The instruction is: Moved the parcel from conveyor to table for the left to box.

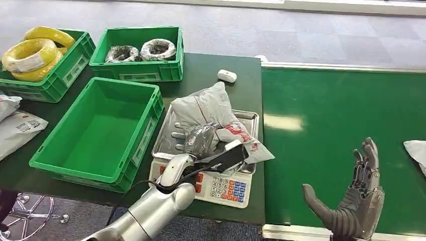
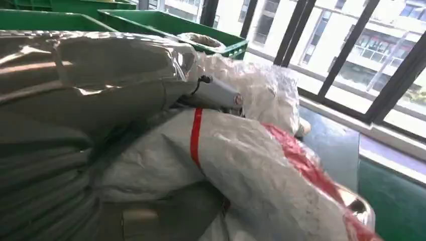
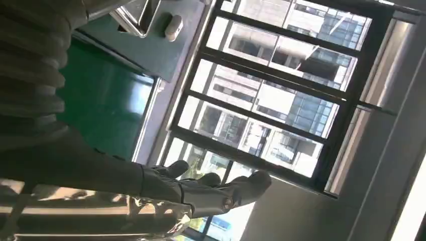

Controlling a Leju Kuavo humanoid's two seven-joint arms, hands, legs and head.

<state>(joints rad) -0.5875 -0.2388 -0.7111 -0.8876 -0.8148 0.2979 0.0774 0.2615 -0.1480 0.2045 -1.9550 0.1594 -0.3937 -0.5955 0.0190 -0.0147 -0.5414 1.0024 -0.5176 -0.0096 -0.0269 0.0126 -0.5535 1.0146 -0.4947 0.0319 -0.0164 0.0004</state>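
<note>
Crinkled grey plastic parcel (image 1: 211, 113) on steel scale tray (image 1: 249, 118), left hand (image 1: 193, 138) gripping

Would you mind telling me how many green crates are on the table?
3: an empty crate beside the scale, one with grey bundles behind it, and one with yellow coils at far left.

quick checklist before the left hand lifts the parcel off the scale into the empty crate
1. Parcel lies on the scale tray: ok.
2. Left hand is on the parcel: ok; firm hold by its fingers: cannot tell.
3. Empty green crate beside the scale is open, nothing inside: ok.
4. Right hand is open over the conveyor, away from the parcel: ok.
5. Parcel corner hangs over the tray's right side and the conveyor's edge: not ok, may drag.
</note>
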